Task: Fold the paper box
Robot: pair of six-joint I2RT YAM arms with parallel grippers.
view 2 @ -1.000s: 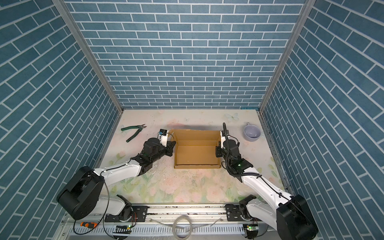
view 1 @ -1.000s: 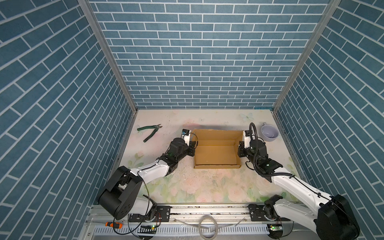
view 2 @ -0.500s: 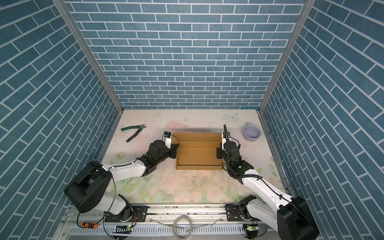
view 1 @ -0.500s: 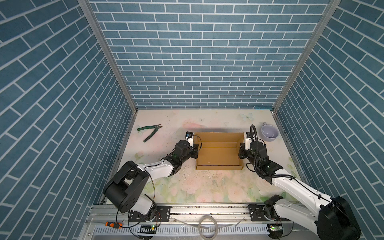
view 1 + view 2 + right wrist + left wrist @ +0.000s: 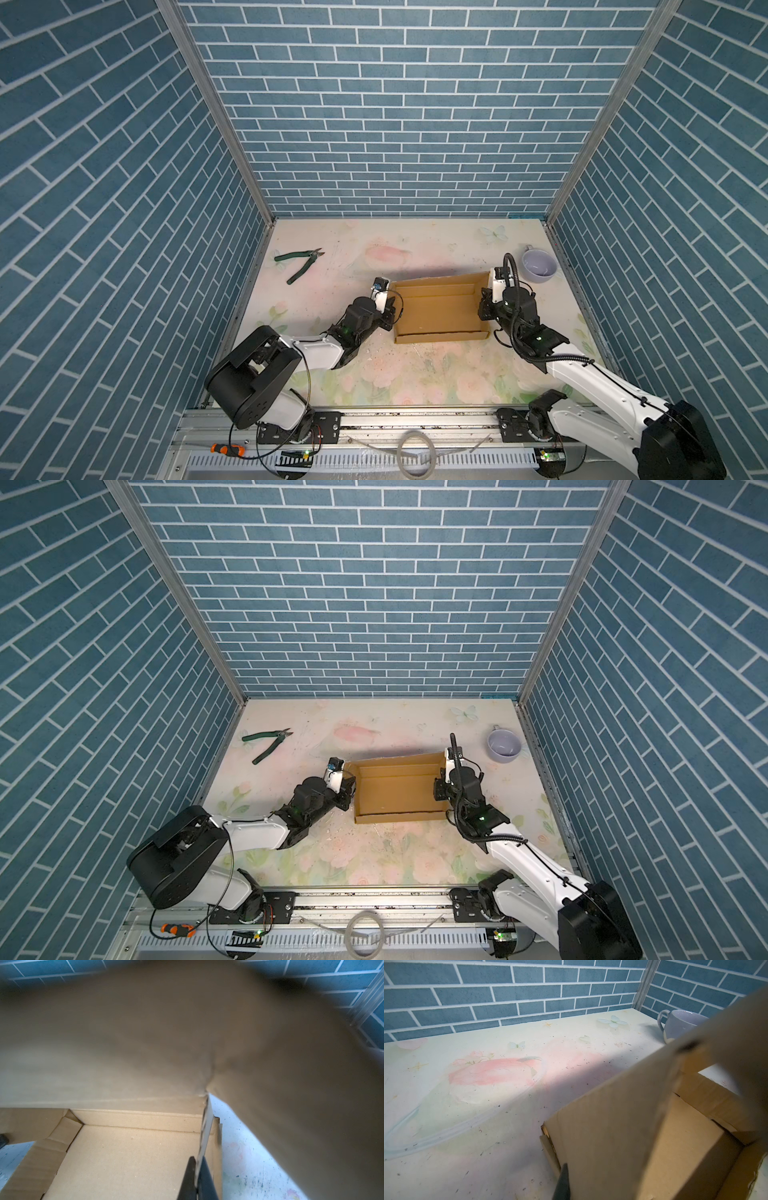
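Clock directions are read off the top views, with 12 = back wall.

Far left: green-handled pliers (image 5: pixel 300 265) lie flat on the table (image 5: pixel 374 245) at 10 o'clock, well apart from everything else. An orange-handled screwdriver (image 5: pixel 226 449) sits on the front rail at 7 o'clock.

Left gripper (image 5: pixel 392 318) is at the 9 o'clock wall of the paper box (image 5: pixel 440 316), jaws narrow. The left wrist view shows one dark finger (image 5: pixel 563 1180) against the outside of that wall. The other finger is hidden behind the cardboard, so this is probably a pinch on the wall, but I can't confirm it by sight.

Paper box: brown cardboard, just right of table centre, between the two grippers, base flat on the table. It has an open tray shape, with a low wall up at 6 o'clock and side walls up at 9 and 3. The rear flap (image 5: pixel 187 1032) is raised off the 12 o'clock edge and tilted. It's blurred in the right wrist view.

Right gripper (image 5: pixel 484 309) (image 5: pixel 197 1180) is at the box's 3 o'clock side. In the right wrist view both fingers are clamped tight on the thin side tab of the raised rear flap, above the tray.

Cup (image 5: pixel 539 266): pale lavender, upright, at 2 o'clock near the right wall, apart from the box.
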